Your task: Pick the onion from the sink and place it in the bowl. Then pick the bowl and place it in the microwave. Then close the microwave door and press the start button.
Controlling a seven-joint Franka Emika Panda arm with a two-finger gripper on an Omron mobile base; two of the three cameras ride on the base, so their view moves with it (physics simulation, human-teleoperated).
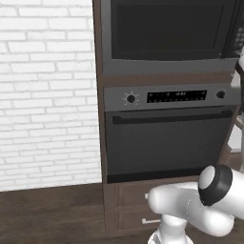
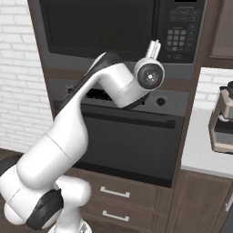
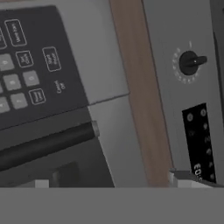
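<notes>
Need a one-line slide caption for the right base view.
Arm raised before the shut microwave door, gripper near the keypad, above the oven.

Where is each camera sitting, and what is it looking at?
Left base view: behind the arm's left, facing the microwave door and oven; the arm's elbow shows bottom right.
Right base view: behind its right, same wall; the whole arm reaches up to the keypad.
Hand view: on the tilted hand, close to the keypad and an oven knob.
Both base views share microwave and oven.

the shut microwave door (image 2: 98,27) blocks the cavity; the keypad (image 2: 181,34) beside it stands unobstructed.
</notes>
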